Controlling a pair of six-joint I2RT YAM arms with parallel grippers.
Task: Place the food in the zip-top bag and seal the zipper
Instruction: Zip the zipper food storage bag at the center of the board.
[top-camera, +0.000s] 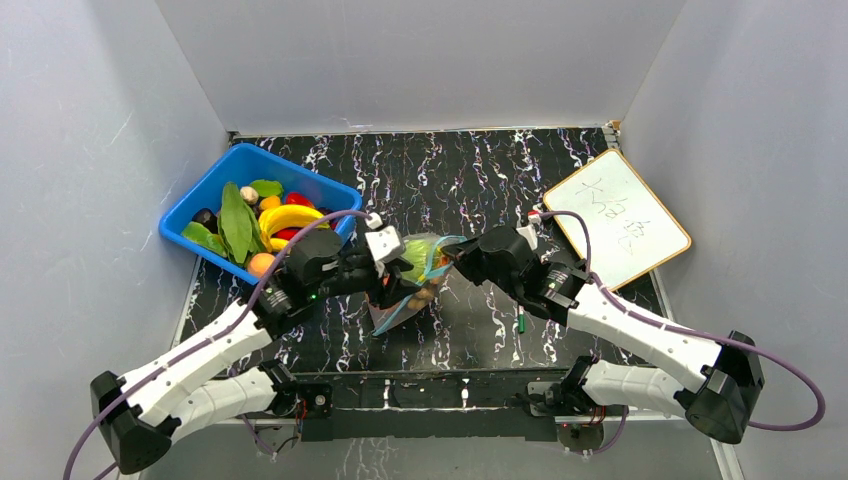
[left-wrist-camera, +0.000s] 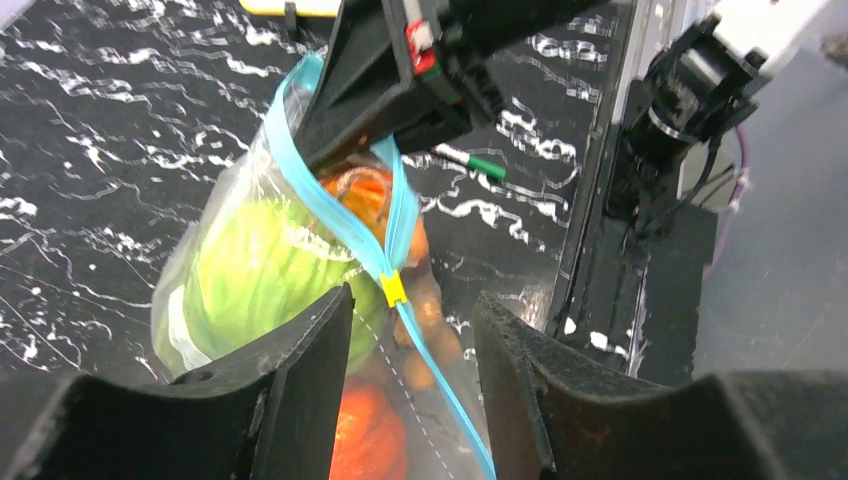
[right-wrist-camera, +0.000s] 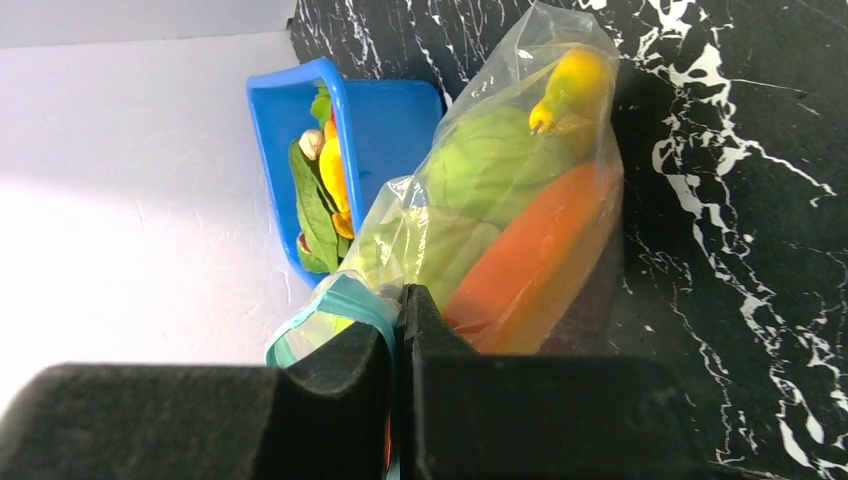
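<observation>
The clear zip-top bag (top-camera: 418, 268) lies mid-table, lifted between both grippers. It holds food: a green cabbage-like piece (left-wrist-camera: 255, 270), orange pieces (left-wrist-camera: 365, 440) and a yellow piece (right-wrist-camera: 570, 85). The teal-blue zipper (left-wrist-camera: 340, 215) carries a yellow slider (left-wrist-camera: 393, 288). My right gripper (right-wrist-camera: 400, 310) is shut on the zipper edge (right-wrist-camera: 340, 300) at one end of the bag's mouth, as the top view (top-camera: 458, 255) also shows. My left gripper (left-wrist-camera: 412, 300) is open, with its fingers on either side of the zipper strip just below the slider.
A blue bin (top-camera: 200, 215) at back left holds more toy food (top-camera: 285, 215). A whiteboard (top-camera: 615, 215) lies at back right. A small green pen (top-camera: 521, 321) lies on the table near the right arm, and it also shows in the left wrist view (left-wrist-camera: 480, 163).
</observation>
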